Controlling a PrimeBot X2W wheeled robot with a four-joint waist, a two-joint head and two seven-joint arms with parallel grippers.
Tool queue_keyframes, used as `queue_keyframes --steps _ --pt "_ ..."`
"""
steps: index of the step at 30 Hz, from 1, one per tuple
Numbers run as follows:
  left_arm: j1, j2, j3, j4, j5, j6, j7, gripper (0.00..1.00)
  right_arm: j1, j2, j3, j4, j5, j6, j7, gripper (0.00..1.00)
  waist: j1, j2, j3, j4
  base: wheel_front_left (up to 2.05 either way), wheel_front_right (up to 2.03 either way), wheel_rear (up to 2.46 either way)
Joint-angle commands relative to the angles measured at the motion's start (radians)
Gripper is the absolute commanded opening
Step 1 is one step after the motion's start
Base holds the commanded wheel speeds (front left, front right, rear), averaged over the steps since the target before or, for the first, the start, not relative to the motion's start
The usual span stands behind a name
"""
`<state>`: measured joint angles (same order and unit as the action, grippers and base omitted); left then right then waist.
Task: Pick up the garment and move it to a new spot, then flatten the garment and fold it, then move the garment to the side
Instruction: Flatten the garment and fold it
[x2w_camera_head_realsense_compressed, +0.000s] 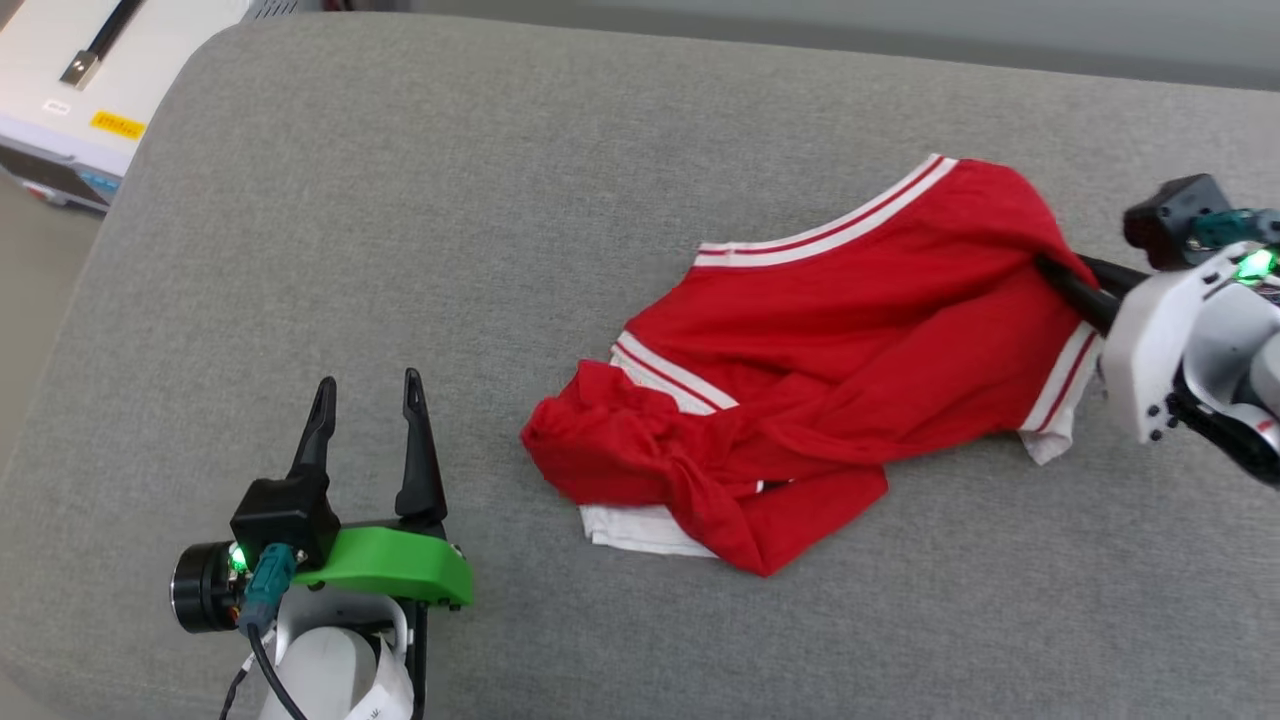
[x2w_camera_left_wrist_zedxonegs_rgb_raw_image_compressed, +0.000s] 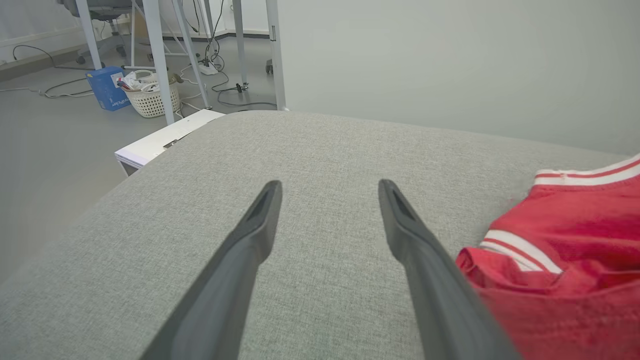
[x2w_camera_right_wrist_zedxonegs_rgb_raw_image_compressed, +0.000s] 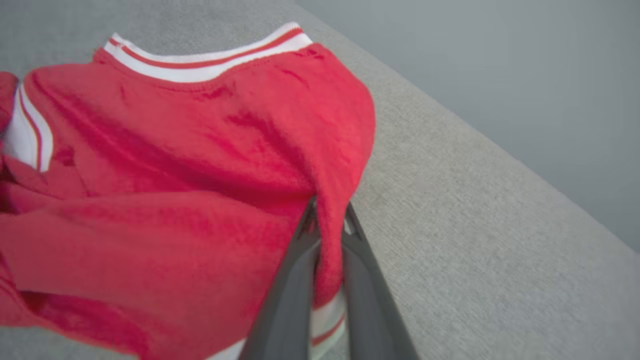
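Observation:
The garment (x2w_camera_head_realsense_compressed: 840, 370), a red T-shirt with white striped trim, lies crumpled on the grey cushioned surface (x2w_camera_head_realsense_compressed: 500, 200) at centre right. My right gripper (x2w_camera_head_realsense_compressed: 1050, 268) comes in from the right edge and is shut on a fold of red fabric at the shirt's right side. In the right wrist view, the garment (x2w_camera_right_wrist_zedxonegs_rgb_raw_image_compressed: 175, 165) drapes over the right gripper (x2w_camera_right_wrist_zedxonegs_rgb_raw_image_compressed: 327, 215), cloth pinched between the fingers. My left gripper (x2w_camera_head_realsense_compressed: 368, 395) stands open at the lower left, apart from the shirt, with nothing between its fingers. The left wrist view has the left gripper (x2w_camera_left_wrist_zedxonegs_rgb_raw_image_compressed: 327, 192) over bare cushion, the garment (x2w_camera_left_wrist_zedxonegs_rgb_raw_image_compressed: 565, 250) to its right.
A white cabinet (x2w_camera_head_realsense_compressed: 90, 90) stands beyond the cushion's far left corner. The left wrist view takes in a white wicker basket (x2w_camera_left_wrist_zedxonegs_rgb_raw_image_compressed: 150, 97), a blue box (x2w_camera_left_wrist_zedxonegs_rgb_raw_image_compressed: 106, 89), table legs and cables on the floor. A grey wall runs behind the cushion's far edge.

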<state>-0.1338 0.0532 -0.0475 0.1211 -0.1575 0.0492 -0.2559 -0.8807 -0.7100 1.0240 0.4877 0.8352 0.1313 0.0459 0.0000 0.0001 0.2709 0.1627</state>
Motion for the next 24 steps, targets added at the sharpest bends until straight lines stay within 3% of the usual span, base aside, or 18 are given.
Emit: queue_keyframes --steps 1,9,14,20,24 --pt "0.012 -0.003 0.005 -0.003 0.009 0.003 -0.006 1.0 0.033 -0.034 -0.029 -0.018 0.0 -0.001 -0.013 0.0 0.0 -0.0001 -0.044 -0.051 0.0 0.0 0.0" --pt "0.025 -0.003 0.008 -0.009 0.012 -0.003 -0.006 1.0 0.178 -0.174 -0.266 -0.1 0.003 -0.001 -0.003 0.0 0.0 -0.0001 -0.055 -0.072 0.0 0.0 0.0" --pt "0.02 -0.003 0.006 -0.013 0.011 -0.004 -0.006 1.0 0.259 -0.203 -0.404 -0.135 -0.016 -0.001 0.054 0.0 0.0 -0.0001 -0.039 -0.065 0.0 0.0 0.0" --pt "-0.009 -0.003 -0.017 -0.014 -0.002 -0.004 -0.006 1.0 0.264 -0.133 -0.466 -0.142 -0.093 -0.001 0.159 0.0 0.0 -0.0001 0.007 -0.036 0.0 0.0 0.0" --pt "-0.038 -0.003 -0.032 -0.01 -0.009 -0.003 -0.006 1.0 0.214 -0.01 -0.432 -0.061 -0.152 -0.001 0.226 0.0 0.0 -0.0001 0.041 -0.002 0.0 0.0 0.0"
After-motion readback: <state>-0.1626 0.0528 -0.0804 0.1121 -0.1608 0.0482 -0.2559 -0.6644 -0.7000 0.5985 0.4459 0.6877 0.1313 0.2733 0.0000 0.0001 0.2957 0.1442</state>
